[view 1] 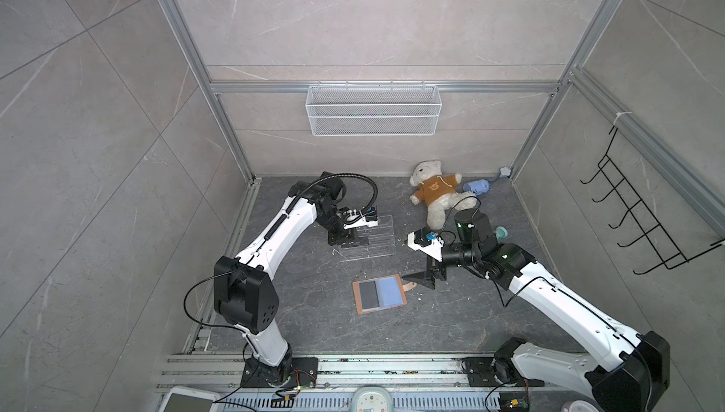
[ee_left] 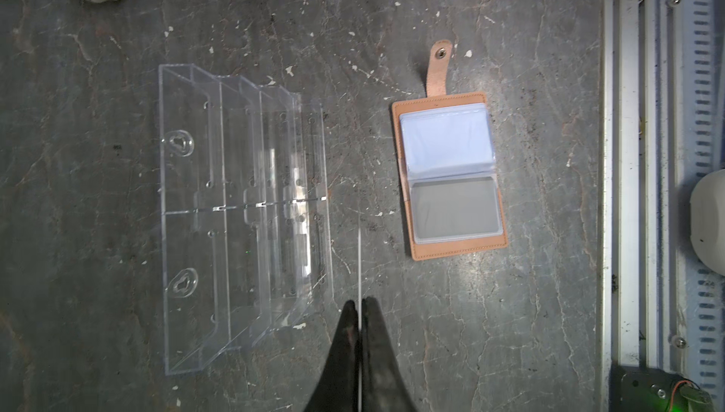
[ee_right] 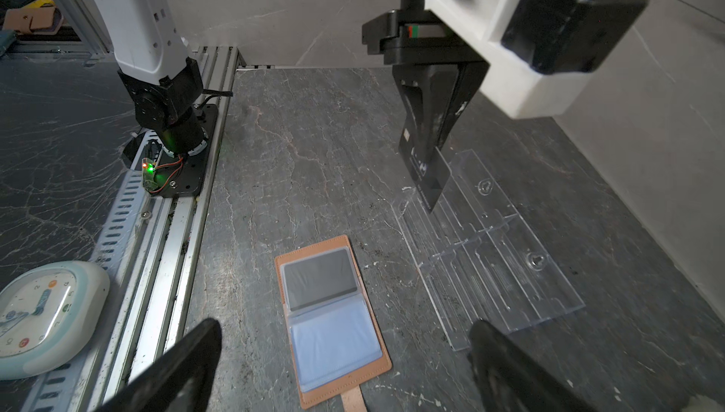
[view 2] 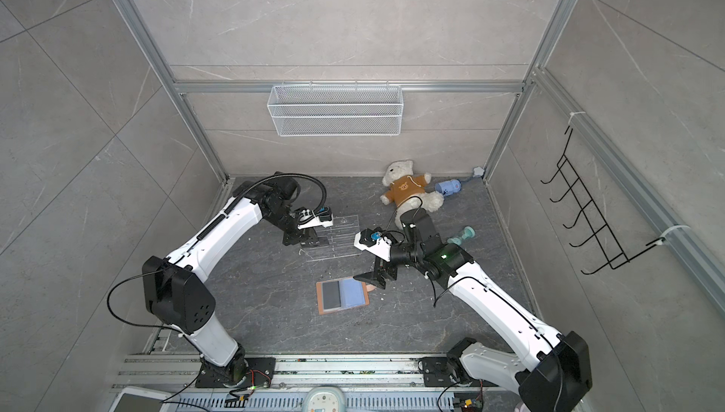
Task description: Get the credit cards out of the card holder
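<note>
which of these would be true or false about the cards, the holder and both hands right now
1. The left hand, by the clear rack, is shut on a dark card. True.
2. The card holder lies closed. False: it lies open on the table.
3. A second card sits in one of its sleeves. True.
4. The right hand grips the clear rack. False: it is open and empty, near the card holder.
</note>
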